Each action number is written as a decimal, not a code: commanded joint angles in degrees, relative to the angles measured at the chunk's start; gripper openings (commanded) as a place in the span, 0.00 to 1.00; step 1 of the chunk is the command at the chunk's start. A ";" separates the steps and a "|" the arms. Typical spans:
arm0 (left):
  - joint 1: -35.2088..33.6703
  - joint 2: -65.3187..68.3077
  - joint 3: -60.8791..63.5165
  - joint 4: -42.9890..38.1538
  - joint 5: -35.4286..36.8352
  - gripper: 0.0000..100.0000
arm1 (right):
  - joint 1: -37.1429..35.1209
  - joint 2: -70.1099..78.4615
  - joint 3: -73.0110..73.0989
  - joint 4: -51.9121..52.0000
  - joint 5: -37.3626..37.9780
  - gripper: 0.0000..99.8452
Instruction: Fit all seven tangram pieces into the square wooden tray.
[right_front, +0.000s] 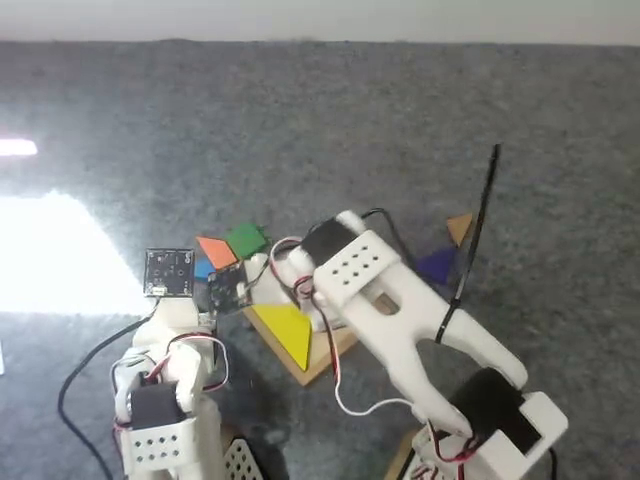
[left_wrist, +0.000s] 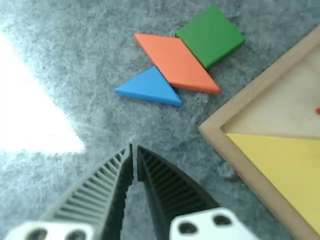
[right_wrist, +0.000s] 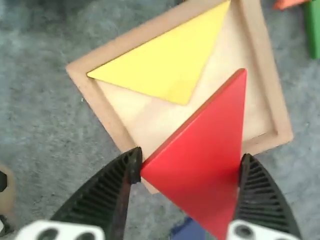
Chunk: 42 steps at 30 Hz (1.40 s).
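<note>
Right gripper (right_wrist: 190, 164) clamps the red triangle (right_wrist: 202, 160) above the wooden tray (right_front: 330, 358) — lower centre in the high view, yellow triangle (right_wrist: 167, 65) inside. Left gripper (left_wrist: 134, 152) hangs alongside, pinched closed on nothing.

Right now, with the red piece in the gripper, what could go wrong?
The red triangle, pinched by its edges in the right gripper, hangs partly over the tray rim and could land on it or on the yellow triangle. The left gripper sits near the tray corner, so the arms might clash.
</note>
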 joint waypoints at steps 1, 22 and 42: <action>-0.53 -0.88 -0.75 0.18 0.00 0.01 | 2.42 -3.12 -0.35 -1.10 -2.73 0.26; 0.88 -0.79 -0.75 0.09 0.09 0.01 | 7.43 -3.74 4.40 -3.47 -11.87 0.26; -47.82 -0.97 -0.75 -0.09 0.00 0.01 | 4.79 -3.12 4.22 -10.24 2.11 0.26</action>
